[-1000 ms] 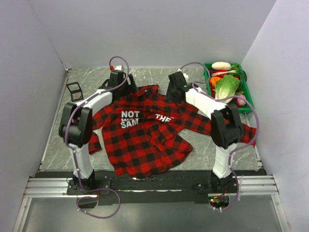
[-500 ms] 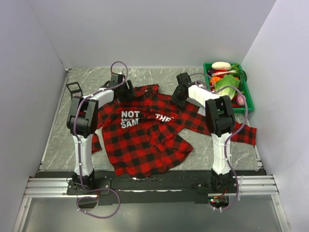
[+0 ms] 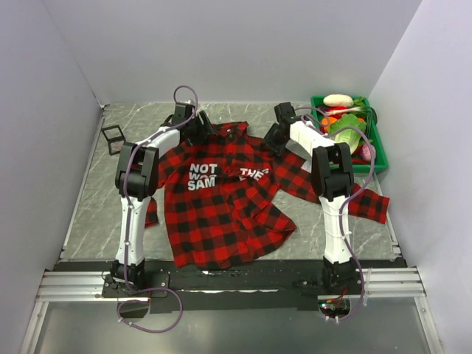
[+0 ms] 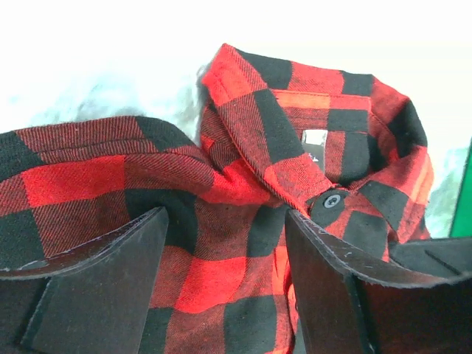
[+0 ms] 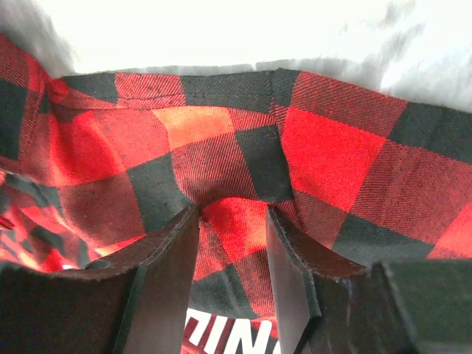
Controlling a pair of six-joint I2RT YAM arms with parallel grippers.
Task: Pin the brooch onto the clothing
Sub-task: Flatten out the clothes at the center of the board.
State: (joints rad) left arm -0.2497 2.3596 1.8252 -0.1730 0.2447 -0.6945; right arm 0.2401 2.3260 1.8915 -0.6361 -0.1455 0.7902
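Top external view shows two tools, both down on one red-and-black plaid shirt (image 3: pixel 221 214) that lies rumpled on the grey counter (image 3: pixel 88 214). The shirt's collar (image 3: pixel 234 133) is at its far side. The left tool (image 3: pixel 199 127) sits on the shoulder just left of the collar. The right tool (image 3: pixel 272 140) sits on the other shoulder, just right of the collar. Two blocks of white letters (image 3: pixel 200 177) run across the chest, just nearer than the collar.

In the left wrist view the left tool (image 4: pixel 226 221) stands fairly wide. The plaid lies loosely between its fingers, so it does not grip the shirt. The collar lies just beyond its right finger and shows one black button (image 4: pixel 332 200) and one white label (image 4: pixel 315 139).

In the right wrist view the right tool (image 5: pixel 232 217) is narrower and pinches a puckered fold of the shirt between its two fingers.

The brooch cannot be made out in any of the three views.

One green tray (image 3: pixel 377 144) of play vegetables stands well to the right of the collar; how many vegetables it holds cannot be told. One small black wire cube (image 3: pixel 112 139) stands well to the left of the collar, apart from the shirt.
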